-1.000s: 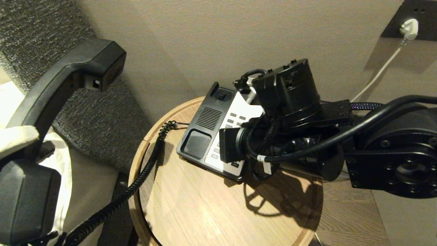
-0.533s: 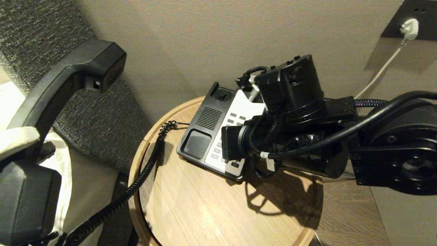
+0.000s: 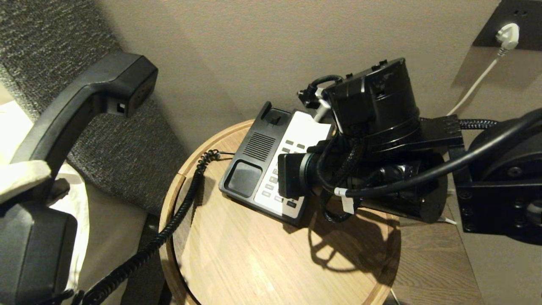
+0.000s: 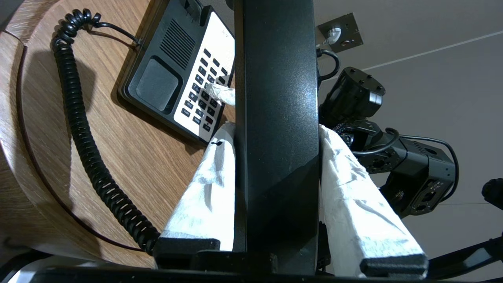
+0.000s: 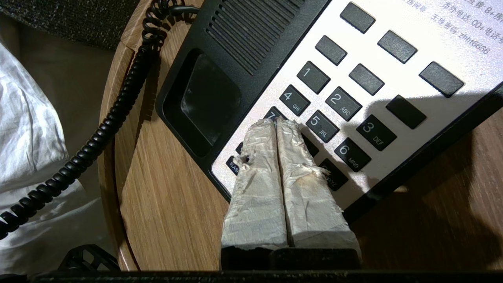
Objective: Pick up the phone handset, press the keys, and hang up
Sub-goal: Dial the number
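Right end effector (image 5: 277,122), seen low centre in its wrist view, has its two wrapped fingers pressed together, tips over the 7 key of the phone base (image 5: 346,90). Being that wide, they could catch 4 or 8 as well, or push the light base across the round wooden counter (image 5: 169,220). Whether the tips touch the key is unclear, and the lower keys are hidden beneath them.

From the left wrist, the left end effector (image 4: 277,129) is clamped on the phone handset (image 4: 277,98), which fills the centre and leaves most of the keypad in view. The coiled cord (image 4: 84,129) curves down the left side; a tug could shift the base.

Head view: the handset hangs at far left, cropped by the frame edge, and the right arm covers the keypad at centre, hiding the fingertips.
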Controlling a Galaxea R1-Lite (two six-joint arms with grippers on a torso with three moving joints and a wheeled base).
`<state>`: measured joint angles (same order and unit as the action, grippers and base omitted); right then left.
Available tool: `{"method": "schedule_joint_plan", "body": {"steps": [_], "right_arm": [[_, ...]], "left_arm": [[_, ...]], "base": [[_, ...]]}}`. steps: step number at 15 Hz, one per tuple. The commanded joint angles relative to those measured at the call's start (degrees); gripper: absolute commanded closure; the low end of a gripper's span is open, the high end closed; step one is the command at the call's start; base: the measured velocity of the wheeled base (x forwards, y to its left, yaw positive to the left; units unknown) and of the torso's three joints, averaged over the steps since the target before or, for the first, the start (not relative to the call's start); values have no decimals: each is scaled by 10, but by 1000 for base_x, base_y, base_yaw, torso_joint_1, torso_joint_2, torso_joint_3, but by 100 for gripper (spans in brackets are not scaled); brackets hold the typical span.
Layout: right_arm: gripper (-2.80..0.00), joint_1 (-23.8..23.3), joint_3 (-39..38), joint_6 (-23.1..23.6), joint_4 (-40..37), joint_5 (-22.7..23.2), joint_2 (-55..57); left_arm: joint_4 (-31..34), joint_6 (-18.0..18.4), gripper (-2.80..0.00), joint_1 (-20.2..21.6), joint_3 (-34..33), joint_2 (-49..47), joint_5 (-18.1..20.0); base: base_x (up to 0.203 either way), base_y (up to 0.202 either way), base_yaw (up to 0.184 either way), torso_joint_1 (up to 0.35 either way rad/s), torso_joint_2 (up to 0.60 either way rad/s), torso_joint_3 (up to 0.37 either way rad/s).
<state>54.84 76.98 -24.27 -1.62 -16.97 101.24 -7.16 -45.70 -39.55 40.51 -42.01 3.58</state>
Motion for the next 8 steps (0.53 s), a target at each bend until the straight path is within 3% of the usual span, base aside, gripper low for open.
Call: {"method": "schedule_joint_plan", "body": {"steps": [1,8], "right_arm": [[0,1,-1,-2,1,-1,4],[0,1,-7,-4,-12,1,1]], "left_arm": [[-1,-3,0,0,1,1,0],[0,-3,0,0,-2,1,0]], "base": [[0,0,0,0,0,0],[0,0,0,0,0,0]]}}
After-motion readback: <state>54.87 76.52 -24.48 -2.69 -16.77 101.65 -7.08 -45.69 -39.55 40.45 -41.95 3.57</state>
